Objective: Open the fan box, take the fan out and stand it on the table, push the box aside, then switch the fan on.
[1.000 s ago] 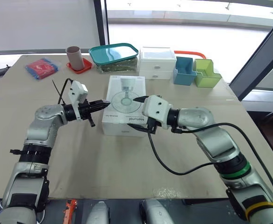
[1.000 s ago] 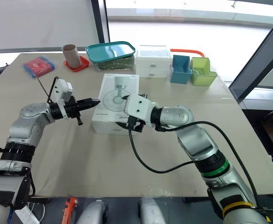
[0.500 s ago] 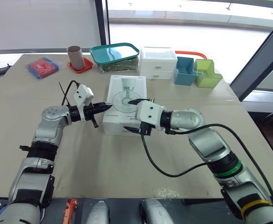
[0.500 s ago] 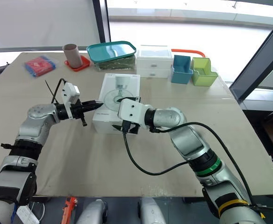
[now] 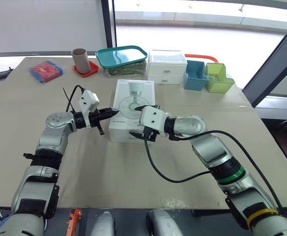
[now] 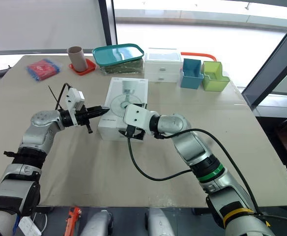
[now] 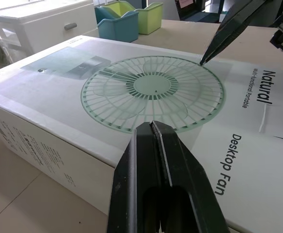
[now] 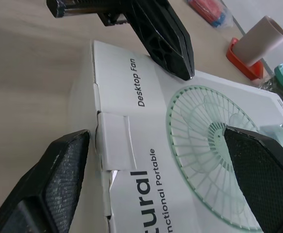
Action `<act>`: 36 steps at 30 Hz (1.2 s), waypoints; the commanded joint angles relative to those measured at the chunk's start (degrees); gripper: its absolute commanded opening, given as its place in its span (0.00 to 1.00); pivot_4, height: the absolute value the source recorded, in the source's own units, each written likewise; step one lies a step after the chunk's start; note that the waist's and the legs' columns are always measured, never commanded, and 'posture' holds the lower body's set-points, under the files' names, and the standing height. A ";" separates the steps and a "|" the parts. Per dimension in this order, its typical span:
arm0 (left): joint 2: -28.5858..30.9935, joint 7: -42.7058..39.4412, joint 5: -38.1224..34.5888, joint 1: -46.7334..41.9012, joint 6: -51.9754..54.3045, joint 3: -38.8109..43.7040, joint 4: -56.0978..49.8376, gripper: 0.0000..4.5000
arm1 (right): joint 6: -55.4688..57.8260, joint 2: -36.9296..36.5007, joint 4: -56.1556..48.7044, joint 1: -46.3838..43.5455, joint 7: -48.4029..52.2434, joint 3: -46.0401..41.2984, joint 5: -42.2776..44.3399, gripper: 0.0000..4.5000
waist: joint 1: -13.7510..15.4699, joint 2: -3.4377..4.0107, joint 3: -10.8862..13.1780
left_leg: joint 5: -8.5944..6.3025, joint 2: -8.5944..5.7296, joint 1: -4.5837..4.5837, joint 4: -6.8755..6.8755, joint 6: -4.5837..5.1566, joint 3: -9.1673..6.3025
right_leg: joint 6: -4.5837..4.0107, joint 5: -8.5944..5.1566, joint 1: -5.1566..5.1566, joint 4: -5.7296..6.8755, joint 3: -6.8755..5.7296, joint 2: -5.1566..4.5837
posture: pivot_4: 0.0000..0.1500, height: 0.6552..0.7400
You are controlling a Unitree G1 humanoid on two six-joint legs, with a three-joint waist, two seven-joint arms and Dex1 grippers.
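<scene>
White cardboard, the fan box (image 5: 131, 110) lies flat on the tan table (image 5: 109, 167) at about the middle of its width, somewhat nearer the far edge than the near one. The printed face, with a fan drawing and the words "Desktop Fan", is turned up. The box is closed, and the tuck flap (image 8: 115, 148) at its near end is still seated in its slot. The left gripper (image 5: 113, 112) reaches in from the left edge's side, its two black fingers (image 7: 153, 141) pressed together into one point. That point lies over the box's left long edge, at the rim of the printed fan; whether it touches the cardboard cannot be told. The right gripper (image 5: 139, 121) is at the box's near end with its fingers spread wide. One finger (image 8: 262, 160) is above the fan drawing and the other (image 8: 59, 179) is off the end of the box, over the table, so the tuck flap lies between them. Along the far edge, from the left corner rightward, stand a red packet (image 5: 45, 70), a brown cup (image 5: 79, 58) on a red coaster, a teal-lidded container (image 5: 121, 59), a white drawer unit (image 5: 166, 66), a blue bin (image 5: 194, 74) and a green bin (image 5: 217, 77).
</scene>
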 commanded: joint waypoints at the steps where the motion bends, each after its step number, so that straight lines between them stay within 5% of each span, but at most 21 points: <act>1: -0.39 -0.72 1.25 0.55 0.50 -0.88 -0.22 0.01 | -1.50 -0.46 -0.54 -0.39 -0.35 -0.03 -2.36 1.00 | 0.00 0.00 0.00 | 0.00 0.00 0.00 0.00 0.00 0.00 | 0.00 0.00 0.00 0.00 0.00 0.00 | 1.00 1.00; 36: -1.15 -0.90 2.75 1.55 -1.29 -1.93 -0.43 0.01 | 12.80 2.73 4.63 -6.15 -3.62 -8.71 2.05 1.00 | -0.01 0.01 -0.01 | 0.01 0.00 0.03 0.03 -0.01 0.00 | -0.02 0.01 0.00 0.07 0.00 0.01 | 1.00 1.00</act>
